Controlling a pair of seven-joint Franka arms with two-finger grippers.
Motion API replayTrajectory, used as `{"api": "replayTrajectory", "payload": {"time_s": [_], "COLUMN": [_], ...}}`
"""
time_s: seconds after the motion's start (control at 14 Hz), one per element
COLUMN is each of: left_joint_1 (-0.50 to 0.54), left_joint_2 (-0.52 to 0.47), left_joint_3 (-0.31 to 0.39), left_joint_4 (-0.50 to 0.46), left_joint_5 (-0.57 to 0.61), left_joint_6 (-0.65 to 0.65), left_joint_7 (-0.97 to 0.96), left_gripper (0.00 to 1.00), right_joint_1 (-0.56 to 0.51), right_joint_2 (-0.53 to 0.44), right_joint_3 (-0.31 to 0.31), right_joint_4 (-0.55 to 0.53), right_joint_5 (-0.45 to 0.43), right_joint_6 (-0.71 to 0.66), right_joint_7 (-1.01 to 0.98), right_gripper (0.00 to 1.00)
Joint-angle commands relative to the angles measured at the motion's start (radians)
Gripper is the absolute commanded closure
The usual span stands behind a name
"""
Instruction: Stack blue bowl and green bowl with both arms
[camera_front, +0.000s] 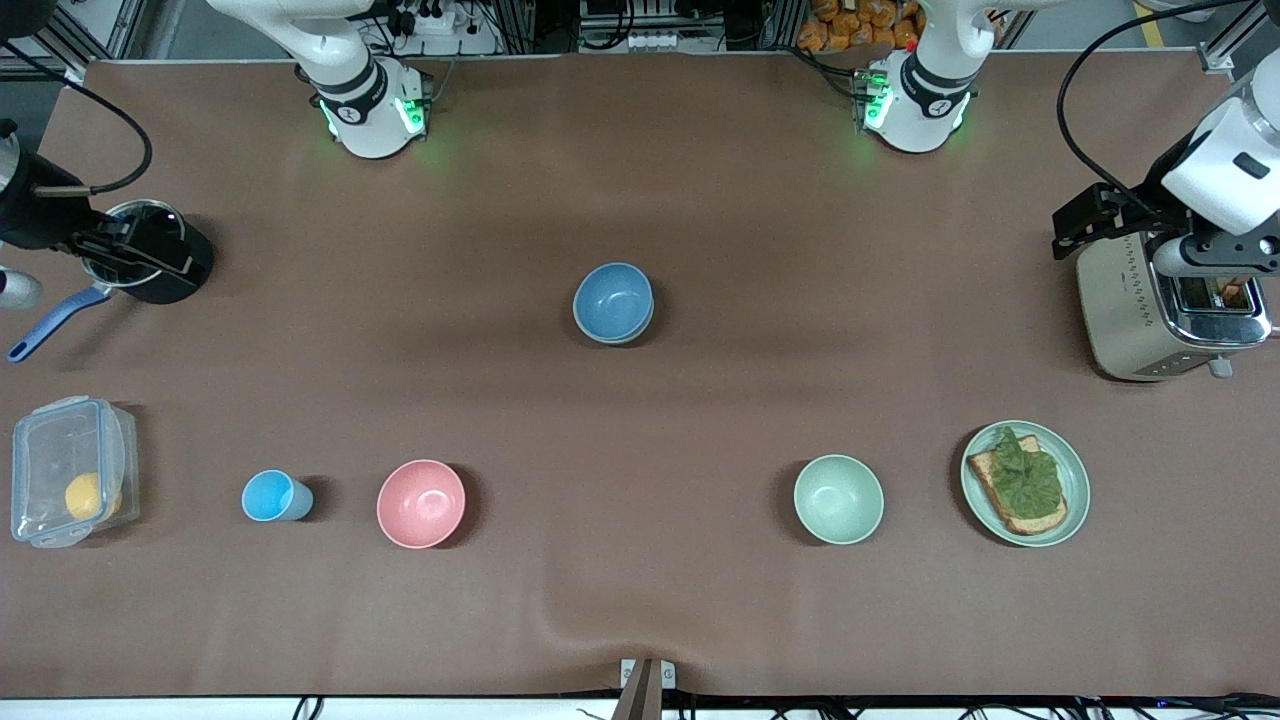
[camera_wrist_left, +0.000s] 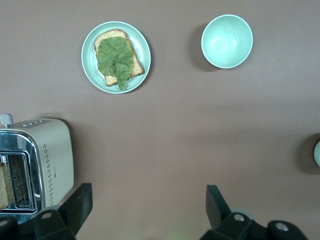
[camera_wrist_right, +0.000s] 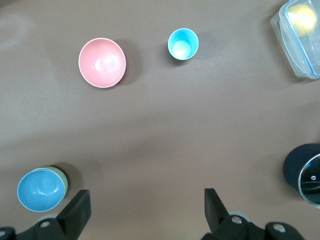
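The blue bowl (camera_front: 612, 300) sits in the middle of the table, nested inside the green bowl (camera_wrist_right: 62, 176), of which only a strip of rim shows beside it. The stack also shows in the right wrist view, the blue bowl (camera_wrist_right: 40, 190) on top. My left gripper (camera_wrist_left: 148, 196) hangs open and empty high up by the toaster, over bare table. Over the table beside the black pot, my right gripper (camera_wrist_right: 146, 199) is also open with nothing between its fingers. Both grippers are well apart from the bowls.
Nearer the front camera stand a pale mint bowl (camera_front: 838, 498), a plate with toast and lettuce (camera_front: 1070, 450), a pink bowl (camera_front: 421, 503), a light-blue cup (camera_front: 270, 496) and a clear box holding a lemon (camera_front: 60, 440). A toaster (camera_front: 1130, 320) and a black pot (camera_front: 165, 275) stand at the table's ends.
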Motion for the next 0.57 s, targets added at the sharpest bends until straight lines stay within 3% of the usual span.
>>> {"api": "replayTrajectory", "payload": {"time_s": [0.0, 0.14, 0.5], "left_joint_1": [0.007, 0.004, 0.006], "left_joint_2": [-0.013, -0.010, -0.009], "left_joint_3": [-0.008, -0.012, -0.012], "left_joint_4": [0.005, 0.020, 0.020], "left_joint_5": [0.005, 0.008, 0.007], "left_joint_6": [-0.018, -0.018, -0.018], "left_joint_7": [0.024, 0.024, 0.027], "left_gripper": [0.00, 0.00, 0.00], "right_joint_1": [-0.017, -0.015, -0.011], "right_joint_2": [-0.002, -0.003, 0.000], "right_joint_3": [0.006, 0.011, 0.007], "right_joint_4": [0.015, 0.015, 0.015], "right_joint_5": [-0.023, -0.073, -0.080], "right_joint_6": [-0.015, -0.015, -0.023], "right_joint_7": [-0.057, -0.098, -0.111], "right_gripper": [0.00, 0.00, 0.00]}}
